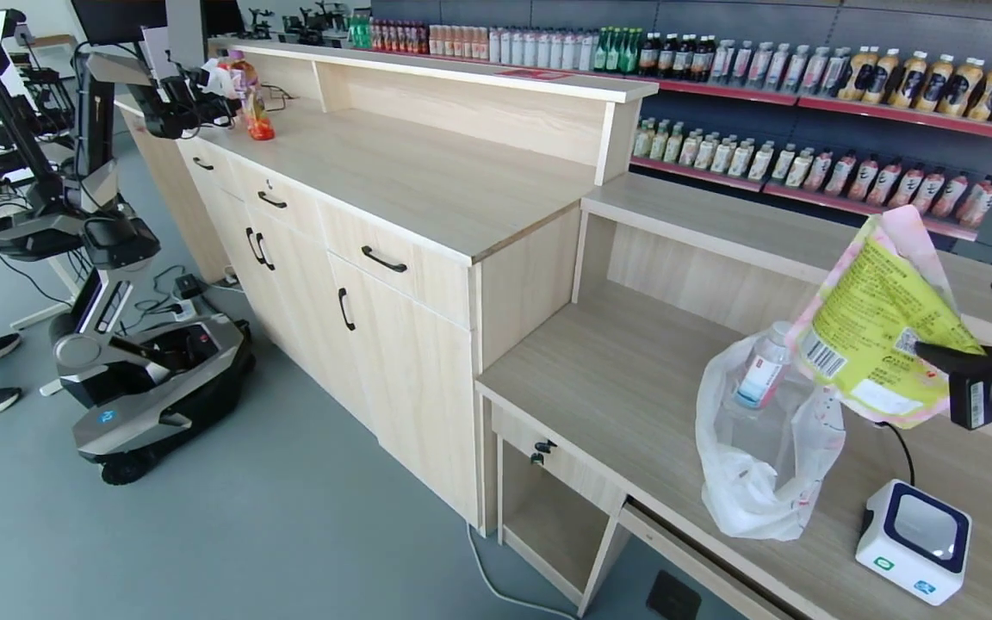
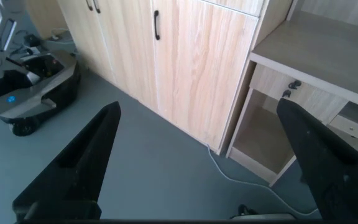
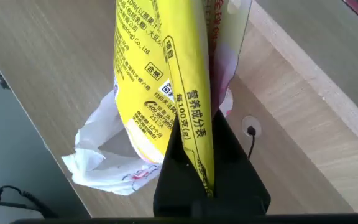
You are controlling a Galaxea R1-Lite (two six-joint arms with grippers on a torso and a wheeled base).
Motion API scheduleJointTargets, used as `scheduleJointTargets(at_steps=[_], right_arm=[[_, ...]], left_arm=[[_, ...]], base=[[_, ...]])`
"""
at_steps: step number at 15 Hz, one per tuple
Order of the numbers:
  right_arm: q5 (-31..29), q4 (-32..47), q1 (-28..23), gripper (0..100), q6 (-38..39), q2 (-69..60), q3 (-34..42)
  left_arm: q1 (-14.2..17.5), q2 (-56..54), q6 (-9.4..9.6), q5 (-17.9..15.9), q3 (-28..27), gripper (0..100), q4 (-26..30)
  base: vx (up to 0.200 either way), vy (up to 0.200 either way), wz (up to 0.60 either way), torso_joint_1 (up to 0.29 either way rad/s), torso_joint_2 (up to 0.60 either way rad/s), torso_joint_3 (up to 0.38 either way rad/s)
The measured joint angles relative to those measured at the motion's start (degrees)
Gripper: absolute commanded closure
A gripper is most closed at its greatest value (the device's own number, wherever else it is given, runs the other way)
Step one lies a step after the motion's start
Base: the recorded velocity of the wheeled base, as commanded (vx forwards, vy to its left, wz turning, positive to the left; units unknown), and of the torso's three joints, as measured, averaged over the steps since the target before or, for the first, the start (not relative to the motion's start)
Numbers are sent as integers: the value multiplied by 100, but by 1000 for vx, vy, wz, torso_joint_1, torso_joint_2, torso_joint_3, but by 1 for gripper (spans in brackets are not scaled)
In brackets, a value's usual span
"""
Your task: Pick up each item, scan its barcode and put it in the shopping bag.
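Observation:
My right gripper (image 1: 935,351) is shut on a yellow-green snack pouch (image 1: 879,319), held tilted in the air just above and to the right of the white plastic shopping bag (image 1: 759,465). The pouch's barcode is at its lower left in the head view. In the right wrist view the pouch (image 3: 166,87) is held between the fingers, with the shopping bag (image 3: 107,155) below it. A clear bottle with a blue and pink label (image 1: 761,366) stands inside the bag. The white barcode scanner (image 1: 915,540) sits on the low desk to the bag's right. My left gripper (image 2: 197,162) hangs open over the grey floor, its two fingers wide apart.
The low wooden desk (image 1: 625,370) has a drawer and an open cubby under it. A taller counter (image 1: 427,172) with cabinets stands to the left, bearing an orange drink bottle (image 1: 255,108). Another robot (image 1: 117,344) stands on the floor. Shelves of bottles (image 1: 806,112) line the back wall.

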Motion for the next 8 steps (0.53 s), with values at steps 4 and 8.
scheduleJointTargets(at_steps=[4,8], right_arm=[[-18,-107,282,100,241,750,227],[-27,-241,317,100,260,1548,267]], left_arm=[[5,0,0,-2,0,0,-2],[10,0,0,0,0,0,-2]], base=[[0,0,0,0,0,0],[0,0,0,0,0,0]])
